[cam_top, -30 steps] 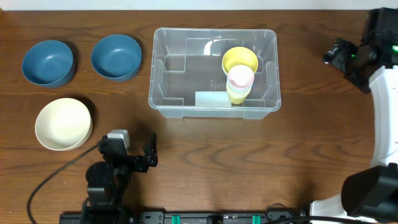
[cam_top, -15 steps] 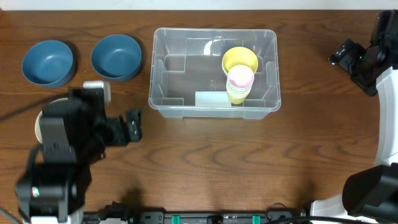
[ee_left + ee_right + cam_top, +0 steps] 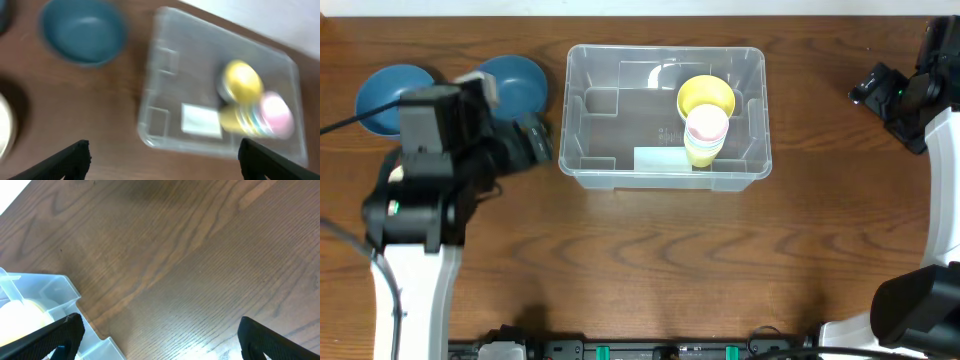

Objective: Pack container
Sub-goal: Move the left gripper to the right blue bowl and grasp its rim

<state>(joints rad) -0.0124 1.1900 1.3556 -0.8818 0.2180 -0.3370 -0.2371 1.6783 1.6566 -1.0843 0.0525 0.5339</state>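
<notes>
The container (image 3: 610, 130) sits on the desk (image 3: 720, 260) at the middle of the far side, its long sides running left to right. In the left wrist view the container (image 3: 170, 80) is blurred but whole. In the right wrist view only one corner of the container (image 3: 55, 292) shows, at the lower left.

Inside it, toward the right end, lies a nested stack of cups (image 3: 705, 125), pink at the far end and yellow at the near one. A pale rectangular patch (image 3: 662, 160) shows against the near wall; I cannot tell what it is.

Just left of the container, the left pincer (image 3: 535, 140) hangs above the desk. Its black fingers (image 3: 70, 157) stand spread wide, released, with nothing between them.

A blue bowl (image 3: 515, 85) rests beside the container's left end, partly hidden by the left arm. A second blue bowl (image 3: 375, 95) lies further left, also partly covered. The cream bowl (image 3: 4, 125) shows only as a sliver at the left edge of the left wrist view.

Well to the right of the container, near the desk's right edge, the right pincer (image 3: 868, 92) is also released. Its fingers (image 3: 65, 335) are wide apart over bare wood, empty
</notes>
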